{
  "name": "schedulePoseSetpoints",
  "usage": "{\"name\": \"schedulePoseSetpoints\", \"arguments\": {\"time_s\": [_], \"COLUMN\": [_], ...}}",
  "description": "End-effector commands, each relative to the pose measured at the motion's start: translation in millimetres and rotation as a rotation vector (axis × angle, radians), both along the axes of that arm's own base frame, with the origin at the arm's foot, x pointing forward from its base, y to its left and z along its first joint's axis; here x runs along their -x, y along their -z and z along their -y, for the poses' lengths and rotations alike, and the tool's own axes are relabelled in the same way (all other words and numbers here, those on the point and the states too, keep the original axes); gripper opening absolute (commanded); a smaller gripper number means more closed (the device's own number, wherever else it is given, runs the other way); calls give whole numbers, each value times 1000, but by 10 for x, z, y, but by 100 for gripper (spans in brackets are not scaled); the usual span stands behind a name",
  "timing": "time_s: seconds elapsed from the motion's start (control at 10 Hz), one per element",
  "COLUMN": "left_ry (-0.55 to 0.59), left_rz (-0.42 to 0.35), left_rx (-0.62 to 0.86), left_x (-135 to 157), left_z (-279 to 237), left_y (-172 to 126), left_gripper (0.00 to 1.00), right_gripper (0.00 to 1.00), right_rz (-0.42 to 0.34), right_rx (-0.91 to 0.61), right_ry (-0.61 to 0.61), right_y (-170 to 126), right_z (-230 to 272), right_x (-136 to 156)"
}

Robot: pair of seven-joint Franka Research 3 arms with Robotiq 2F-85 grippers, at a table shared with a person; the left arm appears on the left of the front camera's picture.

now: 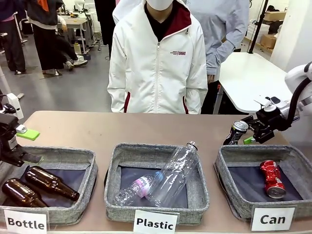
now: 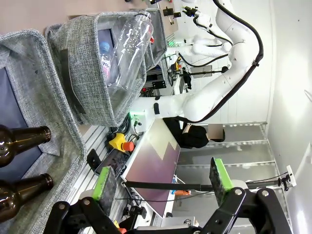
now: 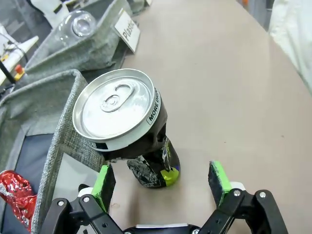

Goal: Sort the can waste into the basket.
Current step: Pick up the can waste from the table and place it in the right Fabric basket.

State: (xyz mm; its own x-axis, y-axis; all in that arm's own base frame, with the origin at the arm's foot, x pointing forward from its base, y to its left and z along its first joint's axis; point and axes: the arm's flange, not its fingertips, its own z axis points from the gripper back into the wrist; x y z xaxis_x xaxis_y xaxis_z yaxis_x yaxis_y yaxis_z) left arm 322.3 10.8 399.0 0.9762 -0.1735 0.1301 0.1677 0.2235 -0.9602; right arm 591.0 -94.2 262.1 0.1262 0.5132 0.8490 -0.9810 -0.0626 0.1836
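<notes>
Right gripper (image 3: 163,183) sits jaws wide beside the dark can (image 3: 127,131) on the table — next, close, lift into the Can basket (image 1: 229,178).

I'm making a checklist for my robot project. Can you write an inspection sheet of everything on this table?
Surface: tan table, bare behind the baskets.
Job's things: dark can standing dented on the table behind the Can basket, outside it; red can, crushed, lying inside.
Clutter: two brown bottles in the Bottle basket; two clear bottles in the Plastic basket.
Grippers: right gripper with jaws open just short of the dark can, pads apart from it; left gripper open, empty, by the Bottle basket.
Cables: black cable along the right arm.
Surroundings: a person in a white jacket at the far side; a white table behind.
</notes>
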Motion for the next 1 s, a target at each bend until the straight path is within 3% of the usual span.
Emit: {"name": "schedulePoseSetpoints", "arguments": {"time_s": [0.0, 0.6, 0.7, 0.8, 0.9], "left_ry": [5, 5, 5, 5, 5], "left_rz": [13, 13, 13, 13, 13], "left_rx": [-6, -6, -6, -6, -6], "left_x": [14, 14, 14, 14, 14], "left_z": [-33, -33, -33, -33, -33], "left_y": [-4, -4, -4, -4, -4], "left_gripper": [100, 100, 100, 100, 100], "right_gripper": [100, 100, 47, 48, 0], "right_rz": [-6, -71, -101, -110, -110], "right_rx": [-37, -237, -275, -277, -268], "right_ry": [-9, 7, -11, -9, -4], "right_y": [20, 107, 93, 84, 78], "right_z": [-70, -281, -275, -270, -281], "right_x": [-38, -58, -54, -53, -46]}}
